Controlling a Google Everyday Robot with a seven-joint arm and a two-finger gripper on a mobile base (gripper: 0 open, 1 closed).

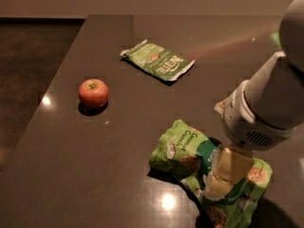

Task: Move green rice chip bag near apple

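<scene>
The green rice chip bag lies crumpled on the dark table at the lower right, bright green with white letters and pictured chips. My gripper hangs straight down from the white arm and is open just above the middle of the bag, covering part of its dark green circle. The apple, small and red-orange with a yellowish top, rests on the table far to the left of the bag and well apart from it.
A flatter dull-green packet lies at the back centre of the dark table. The table's left edge runs diagonally past the apple, with dark floor beyond it.
</scene>
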